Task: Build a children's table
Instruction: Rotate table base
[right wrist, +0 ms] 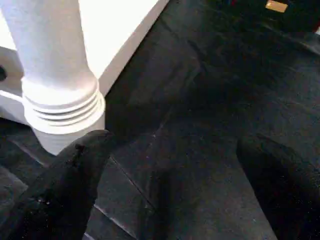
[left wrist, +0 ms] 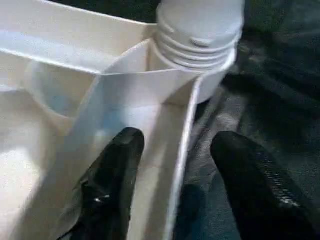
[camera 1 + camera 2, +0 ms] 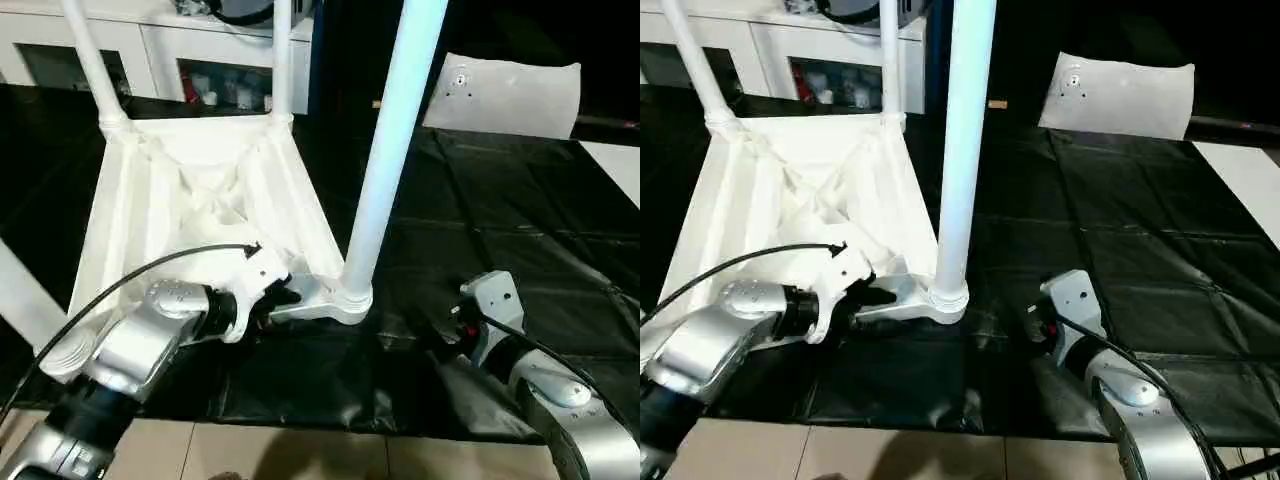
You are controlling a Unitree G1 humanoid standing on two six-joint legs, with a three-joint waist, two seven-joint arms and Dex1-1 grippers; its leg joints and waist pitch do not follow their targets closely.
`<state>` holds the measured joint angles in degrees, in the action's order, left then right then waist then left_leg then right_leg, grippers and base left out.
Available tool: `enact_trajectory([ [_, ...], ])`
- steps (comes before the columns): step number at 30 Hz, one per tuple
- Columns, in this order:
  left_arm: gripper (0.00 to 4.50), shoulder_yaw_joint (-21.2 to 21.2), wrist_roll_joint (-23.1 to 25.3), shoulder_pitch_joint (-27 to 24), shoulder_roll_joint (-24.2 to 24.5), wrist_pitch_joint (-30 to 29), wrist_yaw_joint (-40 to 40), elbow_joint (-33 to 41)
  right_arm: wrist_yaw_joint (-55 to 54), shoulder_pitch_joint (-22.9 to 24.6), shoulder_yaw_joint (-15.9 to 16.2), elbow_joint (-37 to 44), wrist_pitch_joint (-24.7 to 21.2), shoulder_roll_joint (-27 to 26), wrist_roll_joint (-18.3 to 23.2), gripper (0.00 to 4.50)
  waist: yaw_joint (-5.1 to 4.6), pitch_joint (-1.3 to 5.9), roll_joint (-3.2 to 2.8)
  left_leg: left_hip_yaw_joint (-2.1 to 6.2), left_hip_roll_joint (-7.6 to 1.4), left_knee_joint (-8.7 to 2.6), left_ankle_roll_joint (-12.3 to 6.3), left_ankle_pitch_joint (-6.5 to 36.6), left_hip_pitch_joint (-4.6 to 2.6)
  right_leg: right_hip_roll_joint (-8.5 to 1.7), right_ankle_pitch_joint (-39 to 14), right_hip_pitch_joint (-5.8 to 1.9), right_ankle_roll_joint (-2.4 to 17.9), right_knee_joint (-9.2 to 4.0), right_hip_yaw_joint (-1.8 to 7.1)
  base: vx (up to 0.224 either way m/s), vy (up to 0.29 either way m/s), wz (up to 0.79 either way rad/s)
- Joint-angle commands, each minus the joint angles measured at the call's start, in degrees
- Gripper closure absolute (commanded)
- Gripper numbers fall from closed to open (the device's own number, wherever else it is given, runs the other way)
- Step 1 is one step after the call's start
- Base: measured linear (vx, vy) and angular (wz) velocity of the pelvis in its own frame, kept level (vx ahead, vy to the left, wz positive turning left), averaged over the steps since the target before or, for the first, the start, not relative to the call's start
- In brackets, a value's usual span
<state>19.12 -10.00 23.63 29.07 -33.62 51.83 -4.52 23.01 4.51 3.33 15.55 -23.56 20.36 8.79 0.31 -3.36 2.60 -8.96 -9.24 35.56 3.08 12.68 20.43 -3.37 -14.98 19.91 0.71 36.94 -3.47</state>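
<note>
Left fingers (image 2: 120, 165) straddle rim of upturned tabletop (image 3: 190, 190), not clamped; right fingers (image 1: 75, 170) spread wide; near-corner leg (image 3: 385, 150) points up.

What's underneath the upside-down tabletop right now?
The tabletop lies on a black mat that spreads out to the right and toward the robot, with tan floor at the mat's near edge. Anything directly beneath the top is covered by it.
</note>
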Motion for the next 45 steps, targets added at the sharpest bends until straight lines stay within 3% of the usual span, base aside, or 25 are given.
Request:
enact_trajectory([
  [1,2.16,1.6,1.3,1.1,0.3,-0.5,0.3,-0.6,0.4,-0.6,0.3,0.2,-0.2,0.3,-0.7,0.0,0.18,2.53,-0.61,1.45,-4.31,-5.32,-1.34,8.0,-0.25,-5.43,-4.3,-1.53,13.2,-5.09,3.9,0.0,0.0,0.0],
  [4,2.23,2.0,2.2,2.2,0.2,-0.9,0.0,-1.8,0.4,-0.9,0.6,-0.1,-0.2,0.2,-0.7,0.0,0.23,2.69,-0.57,1.47,-4.36,-5.22,-1.66,6.5,-0.17,-5.52,-2.2,-1.62,13.4,-4.86,3.89,0.0,0.0,0.0],
  [6,2.52,2.5,2.8,2.8,0.4,-0.6,0.4,-2.4,0.5,-1.1,1.0,-0.2,-0.1,0.2,-0.9,0.0,0.26,2.69,-0.54,1.45,-4.31,-5.23,-1.96,5.9,-0.17,-5.41,-1.3,-1.57,13.5,-4.8,3.85,0.0,0.0,0.0],
  [16,3.07,3.2,3.7,3.8,0.5,-1.0,1.6,-3.2,0.6,-0.9,1.4,-0.3,0.1,0.3,-0.9,0.0,0.27,2.56,-0.61,1.45,-4.39,-5.35,-1.69,7.6,-0.19,-5.55,-3.7,-1.47,13.7,-5.05,3.91,0.0,0.0,0.0],
  [19,3.45,4.0,4.3,4.5,0.9,-0.6,2.7,-3.9,0.6,-0.9,1.7,-0.4,0.1,0.2,-0.9,0.0,0.29,2.56,-0.95,1.55,-4.41,-5.43,-1.51,7.6,-0.17,-5.55,-3.1,-1.49,13.7,-4.99,3.91,0.0,0.0,0.0],
  [27,4.13,5.3,5.8,5.5,1.8,0.2,4.7,-5.4,2.5,-0.5,1.9,0.2,0.4,0.5,0.3,0.0,0.22,2.42,-0.81,1.56,-4.47,-5.59,-1.07,9.4,-0.18,-5.64,-5.3,-1.39,13.6,-5.25,3.95,0.0,0.0,0.0],
  [35,4.13,5.3,5.8,5.5,1.8,0.2,4.7,-5.4,2.5,-0.5,1.9,0.2,0.4,0.5,0.3,0.0,0.18,2.42,-0.82,1.57,-4.51,-5.62,-1.2,9.1,-0.13,-5.65,-4.5,-1.35,13.8,-5.21,3.97,0.0,0.0,0.0],
  [37,4.37,5.7,6.1,5.8,2.0,0.5,5.1,-5.8,4.0,-0.2,2.2,0.6,0.4,1.1,1.0,0.0,0.23,2.34,-0.77,1.57,-4.49,-5.63,-1.26,9.9,-0.12,-5.67,-5.9,-1.35,13.6,-5.39,4.02,0.0,0.0,0.0],
  [38,4.44,5.8,5.0,5.2,2.7,5.1,8.8,-5.5,8.5,-0.4,2.5,1.4,0.7,2.9,3.4,0.0,0.25,2.33,-0.92,1.6,-4.49,-5.65,-1.19,9.9,-0.1,-5.71,-6.2,-1.35,13.6,-5.4,4.02,0.0,0.0,0.0],
  [39,4.44,5.9,4.1,4.8,3.2,8.5,11.6,-5.2,12.0,-0.5,2.6,2.0,0.9,4.3,5.2,0.0,0.32,2.33,-0.71,1.71,-4.35,-5.58,-2.01,10.7,0.08,-5.75,-7.0,-1.68,13.2,-5.77,4.02,0.0,0.0,0.0],
  [41,4.48,5.8,3.2,4.0,4.0,13.7,15.2,-5.0,17.2,-1.5,2.4,2.2,1.3,6.4,7.9,0.0,0.15,2.6,-0.47,1.67,-4.67,-5.51,-2.94,8.0,0.22,-5.78,-2.8,-1.84,13.1,-5.24,4.04,0.0,0.0,0.0],
  [42,4.48,5.9,3.2,3.8,4.2,14.9,15.9,-5.1,18.2,-1.9,2.3,2.1,1.3,6.8,8.4,0.0,0.18,2.76,-0.62,1.55,-4.67,-5.35,-3.87,6.3,0.08,-5.75,0.2,-1.78,13.6,-4.95,3.97,0.0,0.0,0.0],
  [43,4.48,5.8,2.9,3.5,4.6,16.1,16.8,-5.1,19.8,-2.7,2.3,1.6,1.4,7.4,8.9,0.0,0.15,2.91,0.03,1.39,-4.65,-5.23,-4.85,4.2,0.04,-5.67,3.0,-1.75,14.3,-4.7,3.83,0.0,0.0,0.0],
  [44,4.48,5.8,2.9,3.5,4.6,16.1,16.8,-5.1,19.8,-2.7,2.3,1.6,1.4,7.4,8.9,0.0,0.32,2.92,-0.23,1.44,-4.6,-5.19,-5.24,3.5,0.08,-5.76,3.7,-1.83,14.7,-4.5,3.77,0.0,0.0,0.0],
  [45,4.48,5.6,2.5,2.9,5.5,17.2,18.6,-4.8,22.2,-4.2,2.3,0.3,1.8,8.2,9.4,0.0,0.51,3.0,0.1,1.17,-4.58,-5.04,-5.78,2.7,-0.2,-5.73,4.8,-1.61,15.3,-4.49,3.74,0.0,0.0,0.0],
])
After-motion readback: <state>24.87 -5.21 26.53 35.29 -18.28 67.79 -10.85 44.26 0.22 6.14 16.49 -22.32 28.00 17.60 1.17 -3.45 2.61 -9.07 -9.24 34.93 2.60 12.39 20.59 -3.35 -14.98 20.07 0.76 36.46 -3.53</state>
